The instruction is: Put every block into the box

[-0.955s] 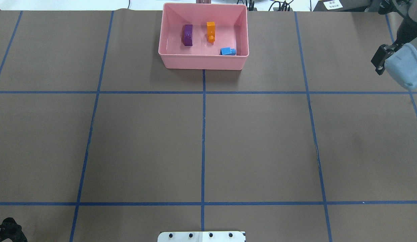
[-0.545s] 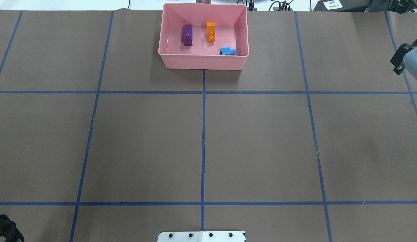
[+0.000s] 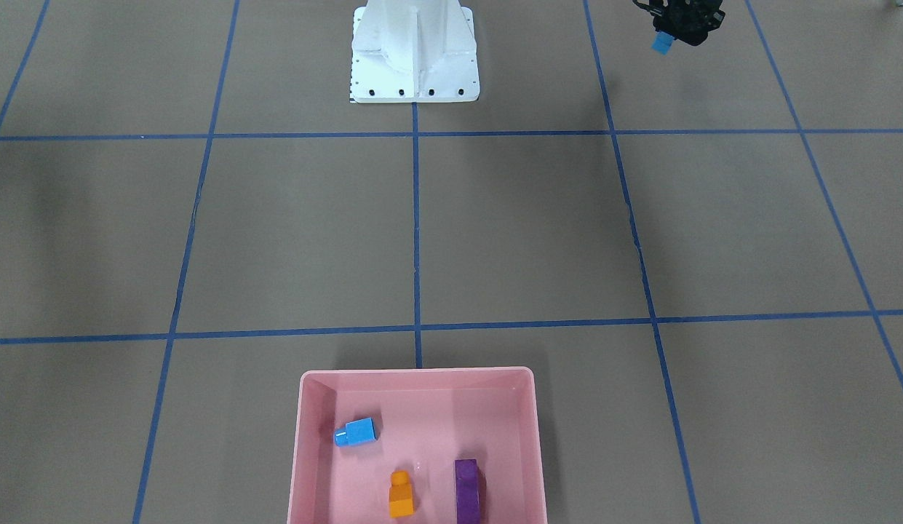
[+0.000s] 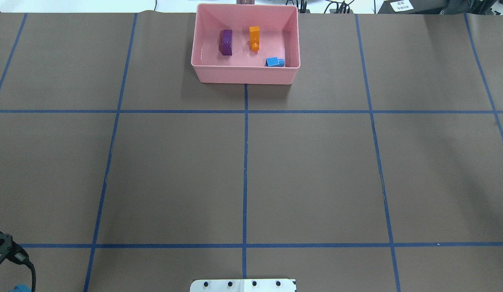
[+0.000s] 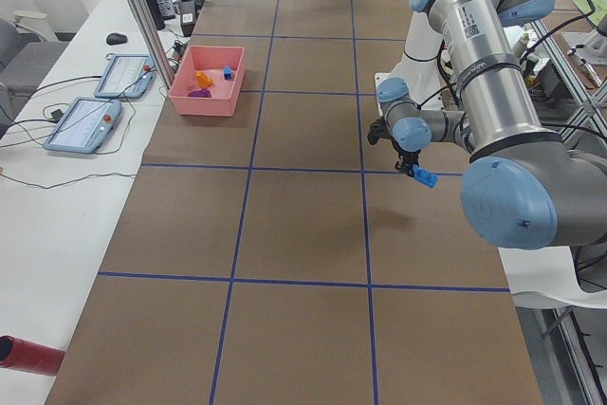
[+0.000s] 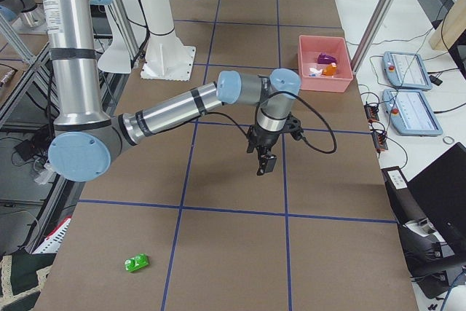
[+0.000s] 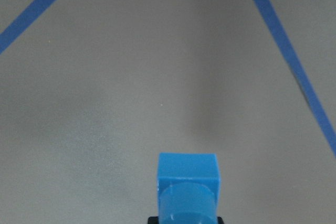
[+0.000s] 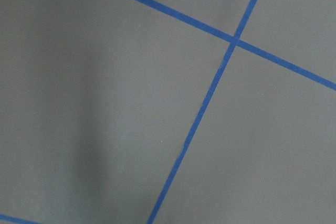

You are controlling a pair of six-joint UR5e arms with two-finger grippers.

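Note:
The pink box (image 4: pixel 245 75) stands at the table's far middle. In it lie the purple brick (image 4: pixel 225 42), the orange brick (image 4: pixel 254 37) and the small blue brick (image 4: pixel 274 62). My left gripper (image 3: pixel 667 35) is shut on a blue brick (image 3: pixel 662 44) and holds it above the table beside the robot base; the left wrist view shows this brick (image 7: pixel 188 190) end-on. The green brick (image 6: pixel 136 261) lies on the table at the end on my right. My right gripper (image 6: pixel 263 168) hangs over the table's right half; it is open.
The white robot base (image 3: pixel 415 54) stands at the near middle edge. Blue tape lines divide the brown table cover into squares. Tablets (image 6: pixel 410 71) and cables lie on the white bench beyond the box.
My right arm has drawn back out of the overhead view at its right edge. My left gripper has moved forward at the lower left, and a blue joint cap of its arm now shows there.

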